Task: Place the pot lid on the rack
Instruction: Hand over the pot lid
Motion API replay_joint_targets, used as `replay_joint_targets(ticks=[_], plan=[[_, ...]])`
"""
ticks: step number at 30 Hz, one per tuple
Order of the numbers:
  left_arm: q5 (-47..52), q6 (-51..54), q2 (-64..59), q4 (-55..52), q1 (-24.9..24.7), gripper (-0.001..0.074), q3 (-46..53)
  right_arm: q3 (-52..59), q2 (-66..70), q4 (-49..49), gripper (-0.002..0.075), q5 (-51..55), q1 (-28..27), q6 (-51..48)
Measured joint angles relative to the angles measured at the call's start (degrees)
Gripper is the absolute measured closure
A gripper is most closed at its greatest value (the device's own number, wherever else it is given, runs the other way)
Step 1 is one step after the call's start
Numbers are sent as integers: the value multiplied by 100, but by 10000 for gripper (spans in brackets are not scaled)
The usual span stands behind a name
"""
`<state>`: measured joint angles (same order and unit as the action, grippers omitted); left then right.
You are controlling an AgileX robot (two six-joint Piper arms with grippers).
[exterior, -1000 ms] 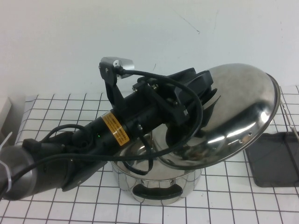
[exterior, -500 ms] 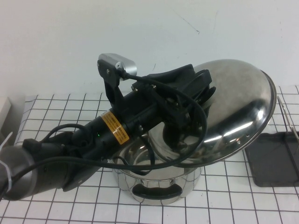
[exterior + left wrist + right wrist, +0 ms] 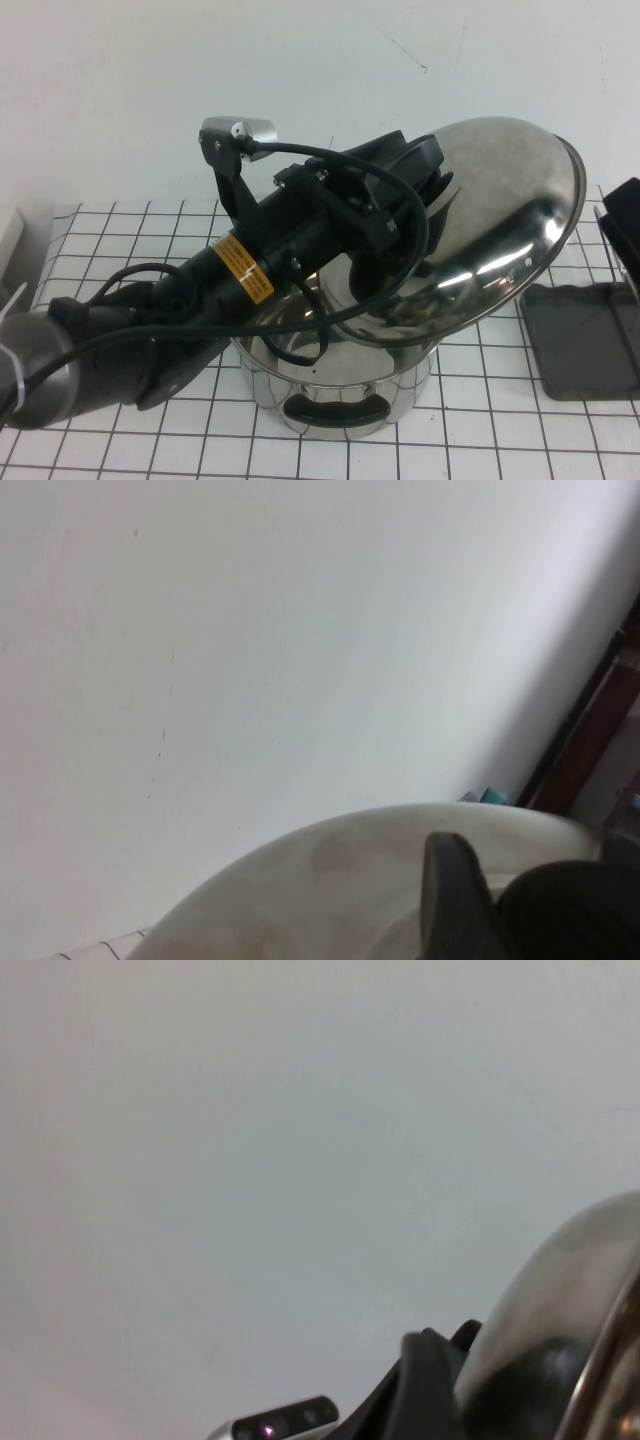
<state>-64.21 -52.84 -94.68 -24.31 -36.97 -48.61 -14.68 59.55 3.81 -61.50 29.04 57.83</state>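
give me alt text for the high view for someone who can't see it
The left gripper holds the tilted steel pot lid in the air above the open pot. The rack's dark tray sits to the right on the checkered table, and the right gripper pokes in at the right edge.

Your left arm reaches up and across from the lower left, its left gripper [image 3: 425,195] raised above the table, clamped on the pot lid [image 3: 505,215]. Your right gripper [image 3: 626,215] just shows at the right edge.
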Motion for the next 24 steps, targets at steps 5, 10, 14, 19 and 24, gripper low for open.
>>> replay_joint_targets(ticks=[5, 10, 14, 19, 24], plan=[[0, -20, 0, 19, 0, 417, 0, -34, 520, 52, 268, -340, 0, 214], [0, -33, 0, -170, 0, 417, 0, -60, 802, 279, 268, -338, 0, 485], [0, -35, -8, -476, 0, 417, 0, -231, 981, 569, 268, -377, 0, 750], [0, -59, -8, -971, 0, 417, 0, -501, 1091, 836, 268, -377, 2, 816], [-109, -112, -8, -958, 0, 417, -7, -592, 1100, 891, 367, -377, 2, 814]])
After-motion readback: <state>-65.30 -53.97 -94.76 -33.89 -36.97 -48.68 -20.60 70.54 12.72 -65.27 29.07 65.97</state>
